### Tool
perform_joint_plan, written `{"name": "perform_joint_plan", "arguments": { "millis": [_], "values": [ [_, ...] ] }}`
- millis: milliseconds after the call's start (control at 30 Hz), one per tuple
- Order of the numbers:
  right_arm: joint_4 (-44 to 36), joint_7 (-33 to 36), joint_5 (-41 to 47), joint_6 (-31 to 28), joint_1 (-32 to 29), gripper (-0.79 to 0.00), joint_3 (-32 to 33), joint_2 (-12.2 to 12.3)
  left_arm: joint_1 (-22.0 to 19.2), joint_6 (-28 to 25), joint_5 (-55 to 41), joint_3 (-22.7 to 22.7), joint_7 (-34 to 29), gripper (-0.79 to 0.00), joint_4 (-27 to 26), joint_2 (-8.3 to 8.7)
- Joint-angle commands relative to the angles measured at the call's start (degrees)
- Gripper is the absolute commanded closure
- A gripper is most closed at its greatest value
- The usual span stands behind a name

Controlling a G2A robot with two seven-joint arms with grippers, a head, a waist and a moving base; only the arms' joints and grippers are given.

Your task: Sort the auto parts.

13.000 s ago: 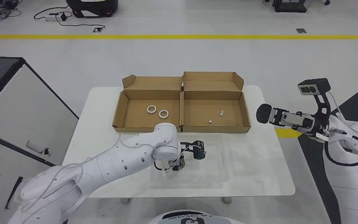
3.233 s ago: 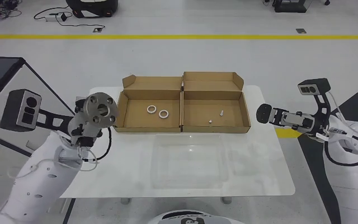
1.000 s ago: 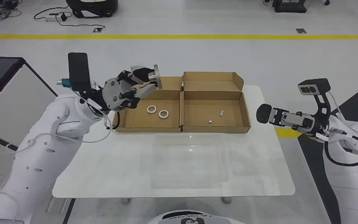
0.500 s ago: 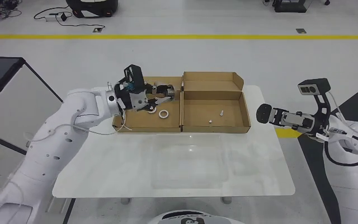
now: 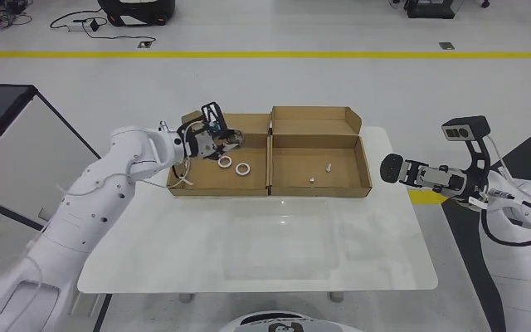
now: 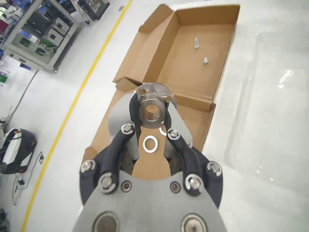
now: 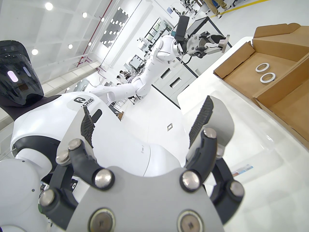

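Note:
My left gripper (image 5: 221, 138) (image 6: 151, 112) is shut on a metal flange hub (image 6: 152, 106), held well above the left cardboard box (image 5: 177, 163). Two white rings (image 5: 224, 162) (image 5: 243, 169) lie on that box's floor; one ring (image 6: 150, 143) shows between the fingers below the hub. The right box (image 5: 362, 158) holds two small screws (image 5: 329, 165) (image 5: 312, 178). My right gripper (image 5: 388, 168) (image 7: 147, 112) hangs open and empty beyond the table's right edge. The right wrist view shows the left gripper (image 7: 207, 43) far off with the hub (image 7: 224, 41).
A clear plastic tray (image 5: 282, 241) lies on the white table (image 5: 382, 257) in front of the boxes. Both boxes have raised flaps along their far side. A black-framed stand (image 5: 33, 116) is left of the table.
The left arm swung from over the clear tray up and over to the left box, carrying the hub, and is now well above the rings. The right arm has not moved.

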Motion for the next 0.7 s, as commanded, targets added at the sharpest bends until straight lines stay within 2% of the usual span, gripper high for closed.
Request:
{"name": "perform_joint_plan", "arguments": {
  "millis": [0,233,367,667],
  "values": [
    [0.00,0.00,0.00,0.00,0.00,-0.785,0.00,0.00,-0.43,-0.73,1.49,0.11,-1.81,0.000,1.23,0.00],
    [0.00,0.00,0.00,0.00,0.00,-0.785,0.00,0.00,-1.50,-1.77,3.74,0.83,-6.67,0.000,4.11,-0.31],
    [0.00,0.00,0.00,0.00,0.00,-0.785,0.00,0.00,-2.65,-3.27,6.62,2.84,-8.99,0.000,6.43,-0.87],
    [0.00,0.00,0.00,0.00,0.00,-0.785,0.00,0.00,-7.80,-5.26,11.61,10.54,-8.94,0.000,15.04,-4.30]
  ]
}}
